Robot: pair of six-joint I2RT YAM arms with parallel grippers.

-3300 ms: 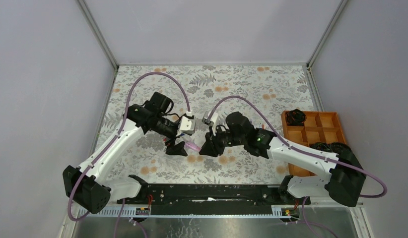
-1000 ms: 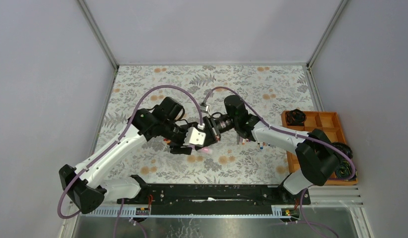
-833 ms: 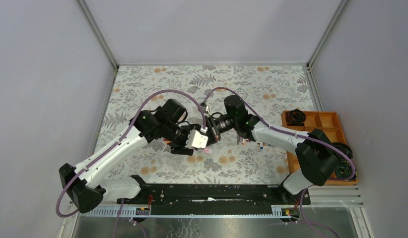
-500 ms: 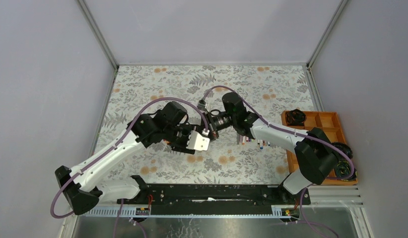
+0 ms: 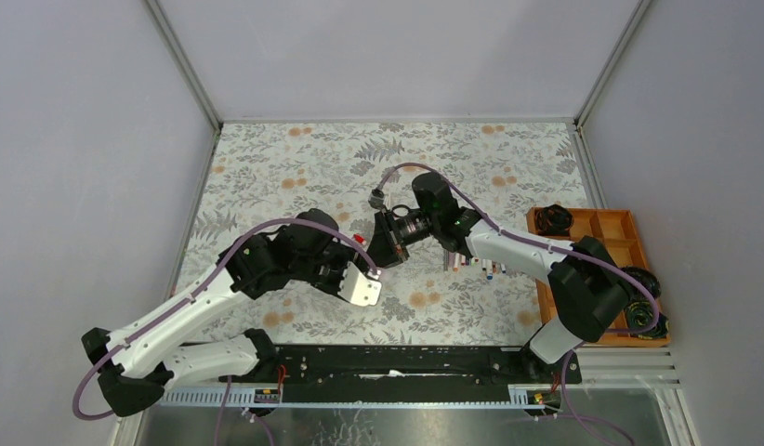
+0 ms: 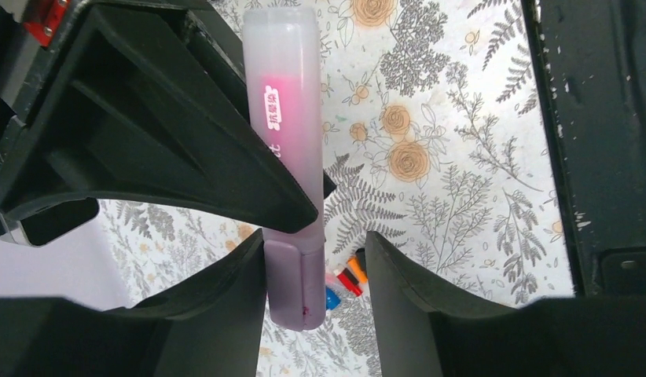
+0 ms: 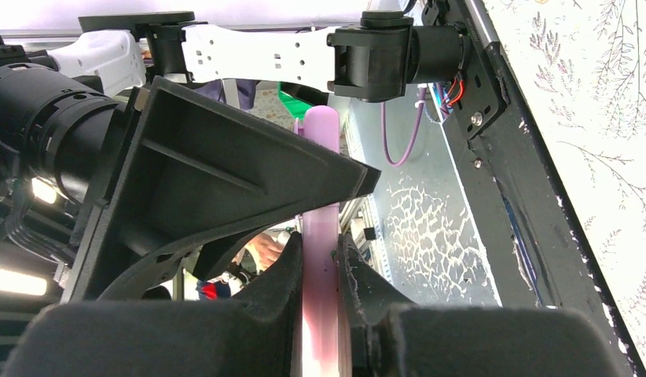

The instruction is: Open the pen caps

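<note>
Around pen cap (image 6: 292, 287), left jaws narrower

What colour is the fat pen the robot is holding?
The pen is pale pink; the left wrist view shows it best.

The pen (image 6: 282, 118) is smooth, cloudy pink plastic; its cap (image 6: 292, 287) is duller. The fingers (image 6: 430, 314) at the bottom are matt black plastic. The flowery table cover (image 6: 461, 157) is not shiny.

Left claw (image 6: 316, 243) parted, right claw (image 7: 320, 250) clamped
</note>
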